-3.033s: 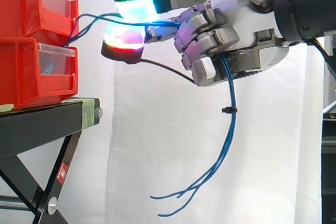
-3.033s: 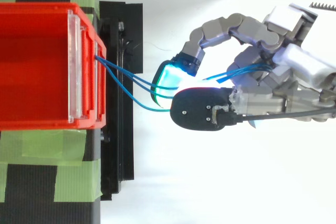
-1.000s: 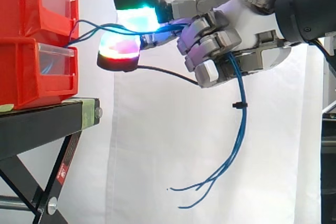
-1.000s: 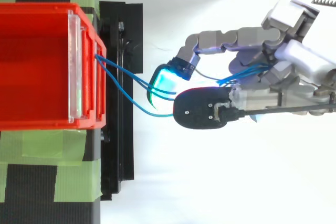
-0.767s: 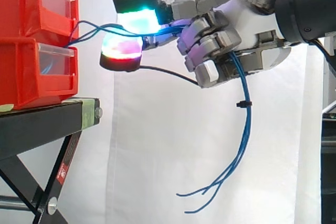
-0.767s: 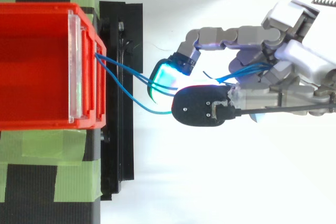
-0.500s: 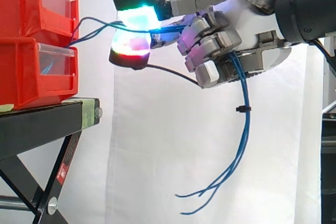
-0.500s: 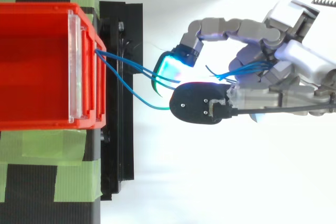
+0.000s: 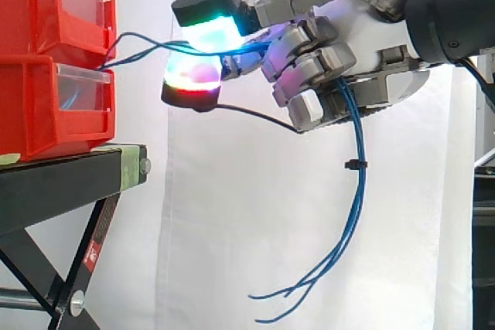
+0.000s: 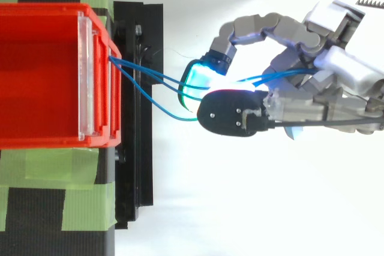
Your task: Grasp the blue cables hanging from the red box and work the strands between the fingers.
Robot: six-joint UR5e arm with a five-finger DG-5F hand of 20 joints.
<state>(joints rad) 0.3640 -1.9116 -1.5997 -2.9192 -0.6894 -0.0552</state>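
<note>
Hand (image 9: 363,32) was clenched on the blue cables (image 9: 357,191): glowing pads (image 9: 203,35) pinched them near the red box (image 9: 35,13) front edge, curled fingers trapped the run behind, and loose ends hung below, probably to give a taut span for working.

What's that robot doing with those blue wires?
A robot hand is holding blue cables that come out of a red box on a black stand. It pinches the strands between two glowing pads a little way off the box, and its other fingers curl round them nearer the palm. The loose ends hang free below the hand.
</note>
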